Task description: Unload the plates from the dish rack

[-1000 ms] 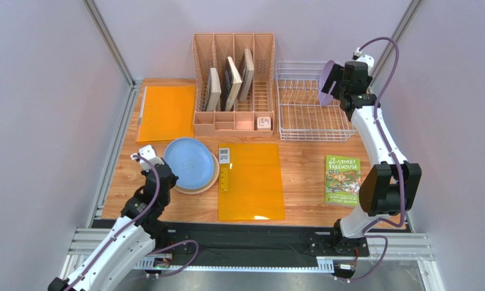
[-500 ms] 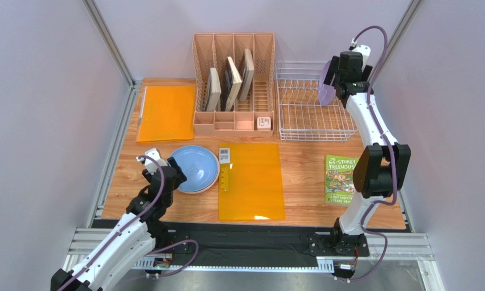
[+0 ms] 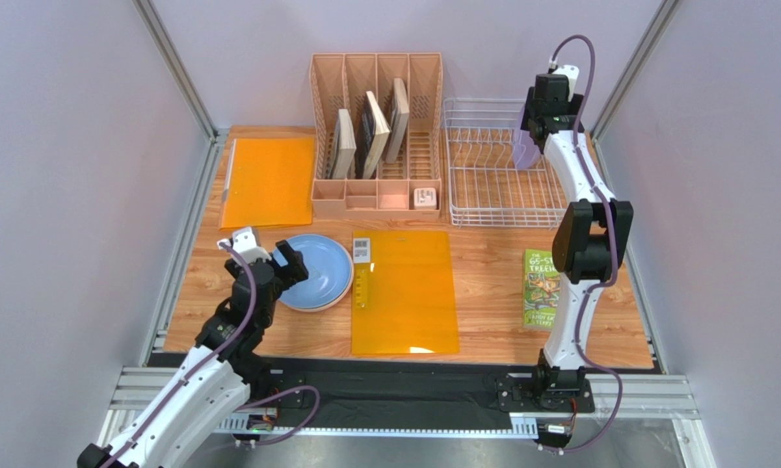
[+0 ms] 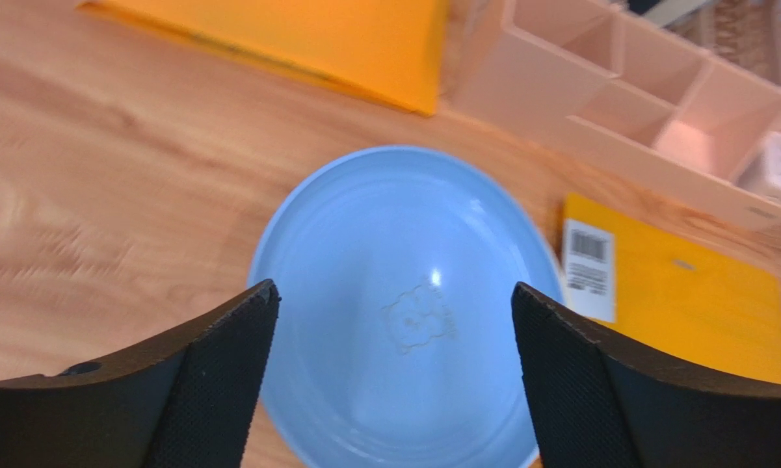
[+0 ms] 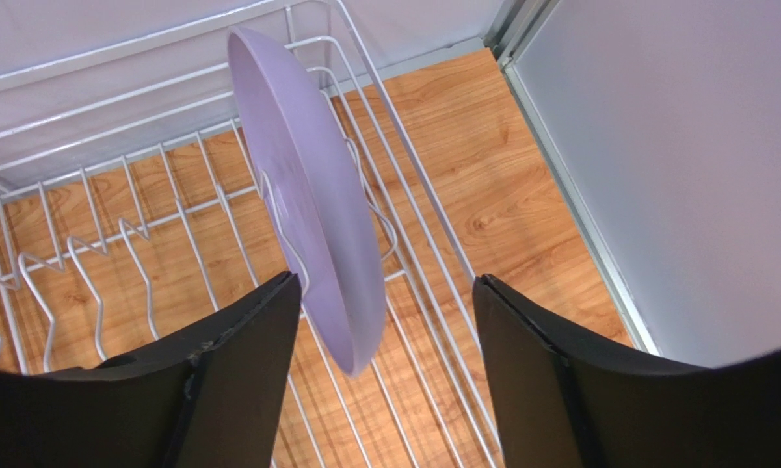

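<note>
Right arm (image 3: 572,175) outstretched, claw (image 5: 382,285) astride lavender plate (image 5: 306,195)

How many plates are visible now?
3: light blue plate on the table, cream plate barely showing beneath it, lavender plate upright in the dish rack. More may hide underneath.

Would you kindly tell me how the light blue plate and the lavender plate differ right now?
The round matte light blue plate lies flat, face up, outside the white wire dish rack; the round matte lavender plate stands on edge inside it. Blue is unloaded, lavender is not. Both are round and matte.
</note>
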Available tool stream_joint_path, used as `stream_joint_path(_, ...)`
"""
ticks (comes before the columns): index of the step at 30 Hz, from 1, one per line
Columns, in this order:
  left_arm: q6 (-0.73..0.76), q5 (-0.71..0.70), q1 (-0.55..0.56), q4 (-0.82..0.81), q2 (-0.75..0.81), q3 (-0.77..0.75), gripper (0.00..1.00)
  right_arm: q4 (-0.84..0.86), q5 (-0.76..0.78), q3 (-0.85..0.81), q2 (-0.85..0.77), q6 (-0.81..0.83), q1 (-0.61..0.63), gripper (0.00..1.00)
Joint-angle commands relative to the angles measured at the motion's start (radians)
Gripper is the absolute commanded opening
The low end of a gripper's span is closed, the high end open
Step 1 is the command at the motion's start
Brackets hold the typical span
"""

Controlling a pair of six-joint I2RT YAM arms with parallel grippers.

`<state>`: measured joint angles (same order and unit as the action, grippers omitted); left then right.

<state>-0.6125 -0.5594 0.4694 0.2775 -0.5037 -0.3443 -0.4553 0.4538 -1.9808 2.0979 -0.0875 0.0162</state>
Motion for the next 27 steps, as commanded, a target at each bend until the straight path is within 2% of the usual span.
stream_joint_path(1,0.193,0.264,-0.002,-0.251,-0.03,-0.068,0.96,-0.031,-0.003,-0.122,0.071,0.049,-0.005,0.66)
stream_joint_path(2,0.215,0.307,-0.002,-0.326,-0.057,-0.081,0.96,-0.036,-0.004,-0.131,0.094,0.051,-0.004,0.62)
stream_joint_path(5,0.279,0.447,-0.002,-0.382,-0.217,-0.175,0.96,-0.045,-0.017,-0.147,0.116,0.055,-0.004,0.51)
stream_joint_path(8,0.315,0.501,-0.002,-0.38,-0.398,-0.3,0.97,-0.045,-0.032,-0.141,0.119,0.052,-0.005,0.25)
stream_joint_path(9,0.322,0.506,-0.002,-0.382,-0.436,-0.353,0.97,-0.042,-0.038,-0.136,0.113,0.054,-0.004,0.11)
stream_joint_path(11,0.335,0.521,-0.002,-0.408,-0.531,-0.398,0.97,-0.022,-0.058,-0.107,0.102,0.081,0.001,0.01)
stream_joint_path(15,0.339,0.555,-0.002,-0.416,-0.662,-0.525,0.97,0.079,0.02,-0.02,0.016,0.143,0.019,0.0)
stream_joint_path(18,0.326,0.555,-0.002,-0.396,-0.748,-0.602,0.98,0.144,0.163,0.006,-0.016,0.199,0.05,0.0)
stream_joint_path(22,0.31,0.587,-0.002,-0.403,-0.843,-0.66,0.98,0.301,0.351,0.08,-0.078,0.307,0.097,0.0)
stream_joint_path(23,0.31,0.59,-0.002,-0.396,-0.858,-0.673,0.98,0.399,0.415,0.1,-0.102,0.333,0.103,0.0)
stream_joint_path(25,0.31,0.607,-0.002,-0.385,-0.895,-0.705,0.98,0.53,0.469,0.161,-0.125,0.397,0.111,0.0)
stream_joint_path(27,0.315,0.616,-0.002,-0.373,-0.923,-0.732,0.98,0.561,0.479,0.191,-0.167,0.41,0.114,0.0)
